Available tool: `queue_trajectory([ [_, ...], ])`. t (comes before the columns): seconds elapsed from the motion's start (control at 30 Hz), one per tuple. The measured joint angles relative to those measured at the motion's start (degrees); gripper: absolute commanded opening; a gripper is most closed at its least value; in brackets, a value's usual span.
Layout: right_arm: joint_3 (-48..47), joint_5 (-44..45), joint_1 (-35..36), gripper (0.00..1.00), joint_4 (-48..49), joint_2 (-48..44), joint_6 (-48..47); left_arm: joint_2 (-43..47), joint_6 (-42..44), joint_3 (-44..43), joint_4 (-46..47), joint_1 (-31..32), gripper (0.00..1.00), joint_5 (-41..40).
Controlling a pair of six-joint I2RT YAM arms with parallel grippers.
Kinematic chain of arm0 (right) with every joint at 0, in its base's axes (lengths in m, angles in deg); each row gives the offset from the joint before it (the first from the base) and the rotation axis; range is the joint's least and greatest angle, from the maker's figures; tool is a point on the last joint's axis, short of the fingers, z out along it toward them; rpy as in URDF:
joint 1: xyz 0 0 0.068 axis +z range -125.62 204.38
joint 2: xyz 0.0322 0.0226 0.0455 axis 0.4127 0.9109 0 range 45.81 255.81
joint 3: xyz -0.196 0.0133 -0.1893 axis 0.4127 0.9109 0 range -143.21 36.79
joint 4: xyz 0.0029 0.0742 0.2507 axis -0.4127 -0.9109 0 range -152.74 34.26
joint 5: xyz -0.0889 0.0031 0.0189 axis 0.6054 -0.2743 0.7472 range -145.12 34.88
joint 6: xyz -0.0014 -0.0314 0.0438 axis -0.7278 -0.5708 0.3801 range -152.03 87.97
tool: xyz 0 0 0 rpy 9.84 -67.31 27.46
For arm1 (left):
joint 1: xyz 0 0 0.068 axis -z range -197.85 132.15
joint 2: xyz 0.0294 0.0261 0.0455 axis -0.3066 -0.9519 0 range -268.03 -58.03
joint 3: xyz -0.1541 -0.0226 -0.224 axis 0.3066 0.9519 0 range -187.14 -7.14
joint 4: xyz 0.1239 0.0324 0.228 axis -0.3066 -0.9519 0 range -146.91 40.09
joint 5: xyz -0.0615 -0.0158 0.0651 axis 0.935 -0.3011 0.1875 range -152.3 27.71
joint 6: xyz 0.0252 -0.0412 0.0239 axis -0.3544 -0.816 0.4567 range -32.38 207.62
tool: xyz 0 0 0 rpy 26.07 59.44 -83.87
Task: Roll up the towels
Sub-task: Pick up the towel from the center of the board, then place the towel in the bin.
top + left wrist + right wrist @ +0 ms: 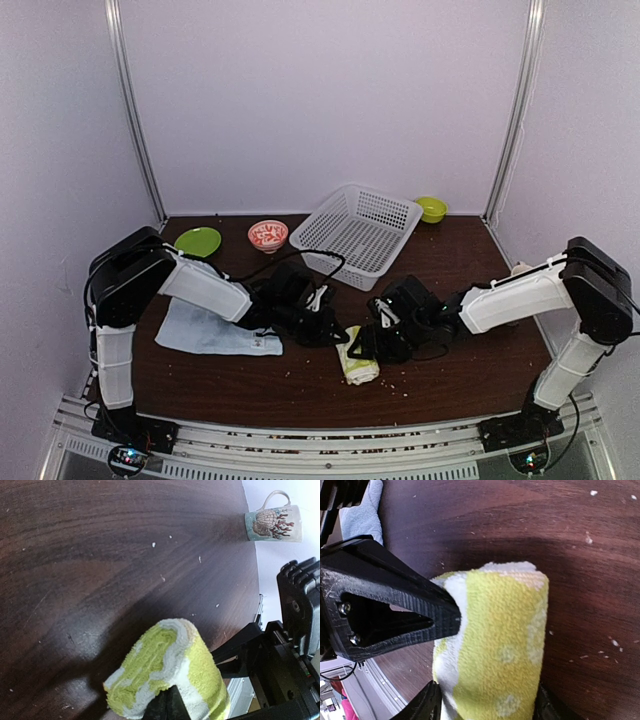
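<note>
The lime-green towel lies rolled into a short cylinder on the dark table, in front of the centre. My left gripper is at its left end. In the left wrist view its black tips are closed together on the edge of the roll. My right gripper straddles the roll from the right. In the right wrist view its two fingers press on both sides of the roll. The pale blue towel lies flat and unrolled at the left, also in the right wrist view.
A white mesh basket stands at the back centre. A green plate and a red patterned bowl are to its left, a small green bowl to its right. A printed mug lies by the right edge. Crumbs dot the table.
</note>
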Motion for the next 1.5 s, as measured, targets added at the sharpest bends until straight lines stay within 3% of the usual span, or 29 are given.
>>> queue_trajectory([
  [0.13,-0.15,-0.39,0.79,0.48,2.64,1.46,2.01,0.02,0.0,0.07,0.07,0.09,0.0,-0.11],
  [0.47,0.46,-0.46,2.49,0.0,7.17,3.58,5.84,0.96,0.04,1.14,0.04,0.17,0.0,-0.92],
  [0.7,3.28,1.01,3.19,0.0,6.21,-0.31,6.54,4.66,1.03,1.79,-5.53,0.28,0.0,-2.56],
  [0.9,4.87,4.07,3.3,0.0,-5.46,-13.84,4.79,13.29,3.61,1.84,-14.82,-0.98,0.01,-5.18],
  [1.13,-6.34,8.5,-4.26,0.0,-19.19,-26.08,-1.77,23.61,7.58,-1.33,-23.54,-5.7,0.02,-10.38],
  [1.27,-17.44,8.94,-10.73,0.0,-21.49,-23.47,-5.55,26.43,9.42,-1.99,-27.91,-7.3,0.02,-14.64],
  [1.5,-30.29,9.14,-16.85,0.0,-13.57,-7.98,-6.27,30.45,10.49,0.13,-32.96,-7.54,0.02,-19.19],
])
